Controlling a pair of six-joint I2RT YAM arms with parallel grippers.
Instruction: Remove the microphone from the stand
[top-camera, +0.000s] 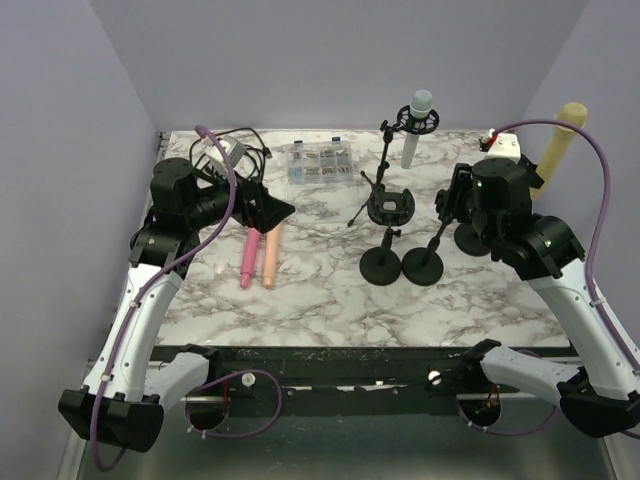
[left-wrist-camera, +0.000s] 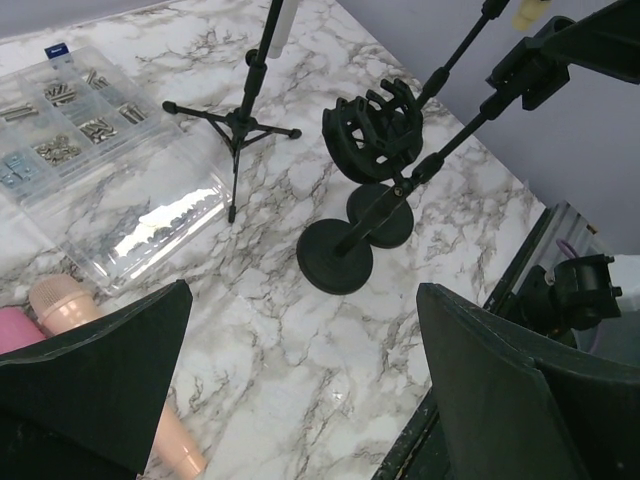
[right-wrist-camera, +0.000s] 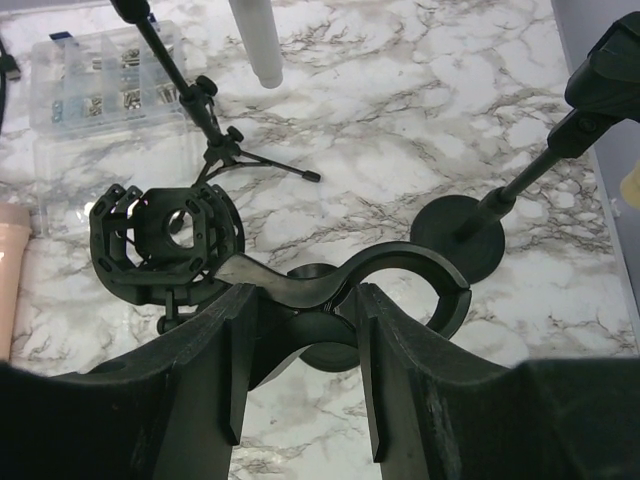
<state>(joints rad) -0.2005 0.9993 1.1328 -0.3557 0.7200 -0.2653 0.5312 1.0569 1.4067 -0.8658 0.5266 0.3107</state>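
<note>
A white microphone (top-camera: 417, 122) stands upright in a shock mount on the tripod stand (top-camera: 384, 160) at the back; its lower body (right-wrist-camera: 256, 40) shows in the right wrist view. My right gripper (right-wrist-camera: 300, 330) is shut on the black clip (right-wrist-camera: 300, 285) of a round-base stand (top-camera: 422, 266), right of an empty shock mount (right-wrist-camera: 165, 240). My left gripper (top-camera: 270, 210) hangs open and empty over a pink microphone (top-camera: 247, 257) and a peach microphone (top-camera: 270, 255) lying on the marble table; in its own view the left gripper (left-wrist-camera: 300, 390) frames bare table.
A clear parts box (top-camera: 318, 165) and a tangle of cables (top-camera: 235, 150) lie at the back left. A yellow microphone (top-camera: 563, 135) stands at the back right. Another round stand base (top-camera: 470, 238) sits by the right arm. The empty shock mount's base (top-camera: 380, 268) is mid-table.
</note>
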